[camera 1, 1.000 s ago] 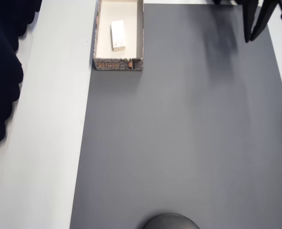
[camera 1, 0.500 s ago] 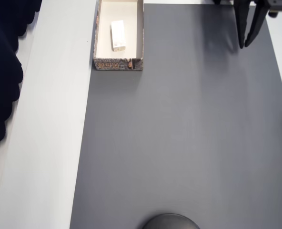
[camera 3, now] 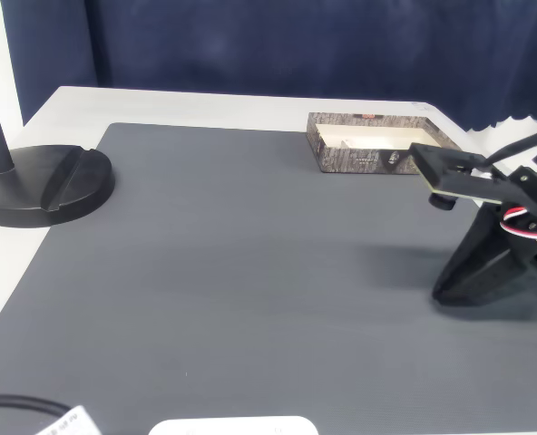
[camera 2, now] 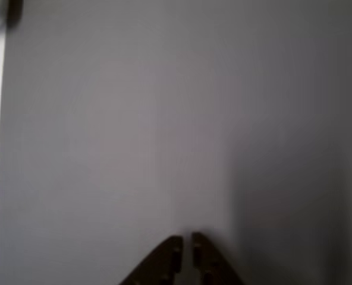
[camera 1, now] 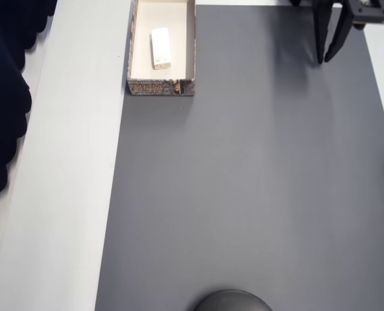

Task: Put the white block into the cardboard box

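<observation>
At the left of the overhead view a pale strip of table (camera 1: 69, 162) runs beside the dark grey mat (camera 1: 244, 194). At the mat's upper left edge sits the cardboard box (camera 1: 161, 87), and the white block (camera 1: 160, 48) lies flat on its cream floor, lengthwise, clear of the walls. That is the goal as the task words it, so the placing looks done. Further right the mat is bare, and at the top right corner the gripper (camera 1: 323, 59) hangs well apart from the box, holding nothing; its fingers stand slightly apart at the tips, with a narrow slit between them in the wrist view. In the fixed view it rests low over the mat, at the right. What is left, by my judgement, is at most parking the arm.
</observation>
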